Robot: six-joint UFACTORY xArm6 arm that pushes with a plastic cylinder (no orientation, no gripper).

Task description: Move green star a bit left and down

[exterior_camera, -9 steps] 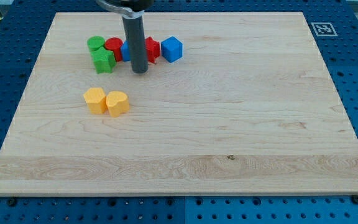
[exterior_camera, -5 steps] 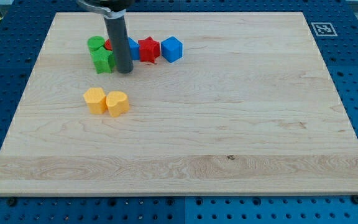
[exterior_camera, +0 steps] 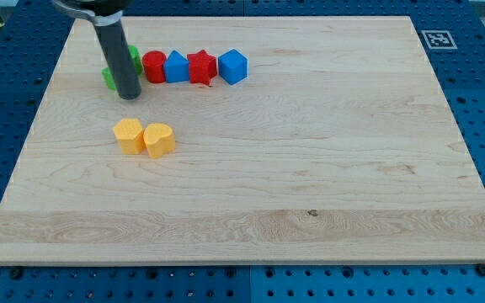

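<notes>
My rod comes down at the upper left of the board and my tip (exterior_camera: 129, 95) rests on the wood. Two green blocks sit right behind the rod and are mostly hidden. A green sliver (exterior_camera: 108, 78) shows at the rod's left edge, low down; it looks like part of the green star. Another green bit (exterior_camera: 133, 57) shows at the rod's right edge, higher up. I cannot make out either shape. My tip is just below and right of the lower green sliver.
To the right of the rod runs a row: a red cylinder (exterior_camera: 154, 66), a blue block (exterior_camera: 176, 67), a red star (exterior_camera: 201, 67) and a blue cube (exterior_camera: 233, 66). Two yellow blocks (exterior_camera: 128, 135) (exterior_camera: 159, 140) lie touching below my tip. The wooden board (exterior_camera: 310, 168) lies on a blue perforated table.
My rod has swept left along the front of the row, from the blue block to the green blocks. The green star has shifted left and is now mostly hidden behind the rod.
</notes>
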